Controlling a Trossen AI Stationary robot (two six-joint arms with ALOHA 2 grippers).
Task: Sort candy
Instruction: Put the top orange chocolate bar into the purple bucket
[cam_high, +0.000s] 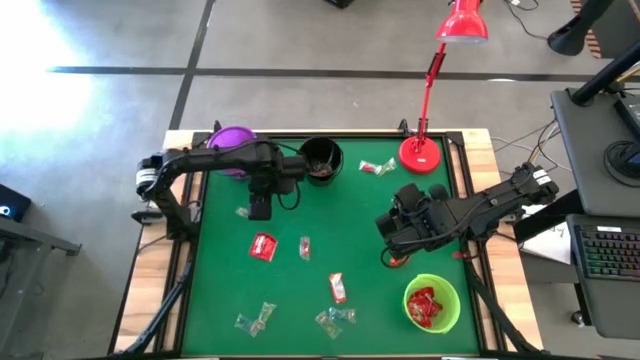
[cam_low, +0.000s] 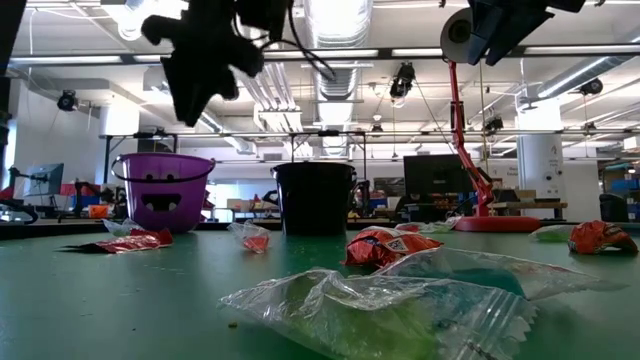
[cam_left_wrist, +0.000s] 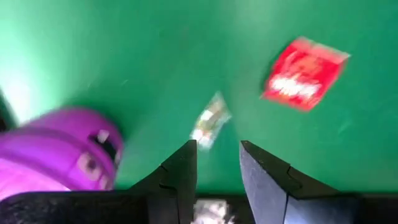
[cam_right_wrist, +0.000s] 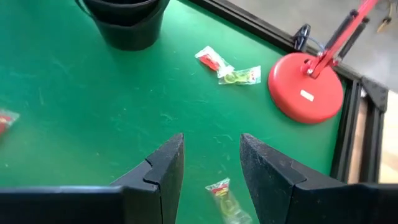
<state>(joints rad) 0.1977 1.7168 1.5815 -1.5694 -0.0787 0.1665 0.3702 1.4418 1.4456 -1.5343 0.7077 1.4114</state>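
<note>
Left gripper (cam_left_wrist: 217, 165) is held released above a clear-wrapped candy (cam_left_wrist: 210, 120), nr purple bowl (cam_left_wrist: 56, 149). Right gripper (cam_right_wrist: 211, 165) is parked released, farther off.

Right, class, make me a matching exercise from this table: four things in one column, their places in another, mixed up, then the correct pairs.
Things:
1. purple bowl
2. black bowl
3. green bowl
4. red lamp base

Places or states:
A. far edge, right corner
B. near right, holds red candy
C. far edge, left corner
D. far edge, middle

Pairs: 1-C, 2-D, 3-B, 4-A
</note>
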